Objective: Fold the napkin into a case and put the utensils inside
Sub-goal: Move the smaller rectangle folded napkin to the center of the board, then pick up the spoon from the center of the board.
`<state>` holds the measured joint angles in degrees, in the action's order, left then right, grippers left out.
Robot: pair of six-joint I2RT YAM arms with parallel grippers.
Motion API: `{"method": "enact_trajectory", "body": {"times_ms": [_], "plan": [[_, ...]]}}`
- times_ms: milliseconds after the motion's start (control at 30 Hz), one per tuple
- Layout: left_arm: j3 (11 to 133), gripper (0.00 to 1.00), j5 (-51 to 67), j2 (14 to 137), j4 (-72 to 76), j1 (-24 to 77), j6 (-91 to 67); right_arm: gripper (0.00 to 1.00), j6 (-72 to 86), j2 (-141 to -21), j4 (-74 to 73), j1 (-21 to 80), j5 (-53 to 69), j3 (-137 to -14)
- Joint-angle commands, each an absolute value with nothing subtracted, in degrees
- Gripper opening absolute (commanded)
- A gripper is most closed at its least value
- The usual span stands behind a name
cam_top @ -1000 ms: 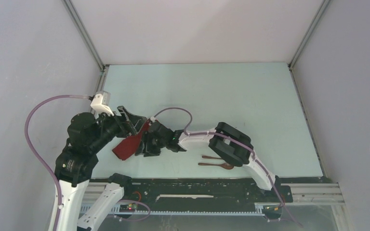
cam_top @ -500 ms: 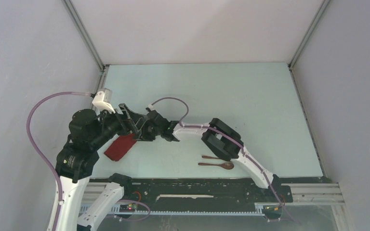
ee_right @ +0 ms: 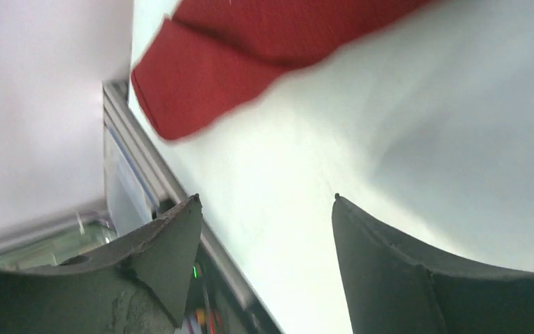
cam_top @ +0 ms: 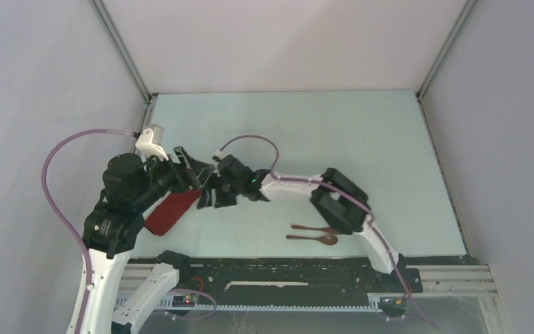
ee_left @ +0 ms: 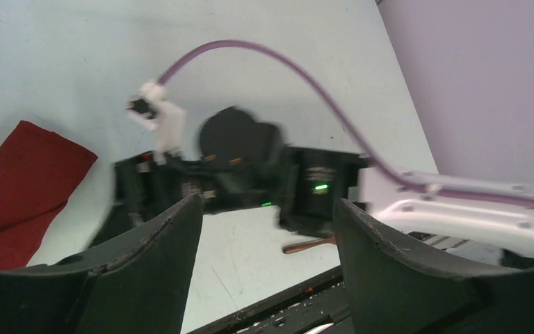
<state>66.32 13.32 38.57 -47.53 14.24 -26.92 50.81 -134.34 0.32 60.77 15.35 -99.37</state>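
Near left edge of surface [cam_top: 334, 139], case [cam_top: 170, 212] lies diagonal beside left end effector [ee_left: 268, 202] and right end effector [ee_right: 265, 198], both wide, empty. Utensils [cam_top: 314, 234] lie well right, axis left-right; right arm [cam_top: 292, 186] nearer.

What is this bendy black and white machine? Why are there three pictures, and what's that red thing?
It is a robot: a left arm and a right arm, bolted to the near edge of a pale table. Each arm ends in a gripper, two fingers that pinch a bit like a hand.

The wide picture comes from a camera up above, looking down. The other two come from little cameras on the wrists, so the dark shapes at the bottom are each arm's own fingers: the left gripper and the right gripper.

The red thing is a napkin, folded up and lying on the table close to both grippers. Further right lie a small brown spoon and fork.

Both grippers are open and hold nothing.
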Motion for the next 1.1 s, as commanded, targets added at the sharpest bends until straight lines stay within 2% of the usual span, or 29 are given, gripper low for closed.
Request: {"method": "enact_trajectory", "body": {"times_ms": [0,67,133,200,267,333,500,600,733,800,933,1067], "plan": [[67.14,0.76,13.98,39.65,-42.87,14.0,-26.13,0.77,35.08,-111.12,-6.54,55.65,21.99,-85.29],[66.07,0.78,15.51,40.02,-40.46,14.03,-26.09,0.76,29.44,-101.9,-13.67,53.12,21.74,-77.09],[63.93,0.78,19.87,40.91,-36.96,14.22,-25.84,0.77,23.12,-93.74,-23.7,51.73,16.22,-72.72],[60.44,0.78,20.94,42.63,-33.41,16.92,-24.89,0.82,20.67,-86.13,-33.65,49.93,7.23,-69.32],[57.65,0.79,18.05,46.1,-31.39,23.06,-22.29,0.84,21.37,-79.06,-41.28,44.29,3.66,-64.71],[56.35,0.79,14.52,50.77,-29.89,30.82,-19.58,0.82,22.86,-72.95,-46.39,35.91,2.63,-61.03],[60.2,0.79,1.7,68.12,-29.2,52.57,-6.58,0.82,24.24,-56.67,-51.22,17.04,-2.38,-53.54],[62.42,0.77,-1.57,78.37,-26.43,59.08,1.31,0.83,24.49,-49.38,-50.03,8.16,-0.76,-53.56],[70.04,0.72,3.75,91.16,-27.39,61.42,5.4,0.83,23.07,-44.94,-50.29,-8.76,13.7,-53.47],[76.34,0.66,9.57,97.72,-30.91,61.58,5.36,0.83,22.29,-43.88,-50.96,-14.14,19.22,-53.05],[81.12,0.63,11.02,103.38,-30.89,64.23,5.98,0.81,22.86,-42.37,-50.74,-14.5,21.36,-51.77],[80.6,0.64,10.67,102.32,-30.11,66.01,5.47,0.79,23.2,-41.69,-51.44,-14.22,24.18,-50.01]]}}
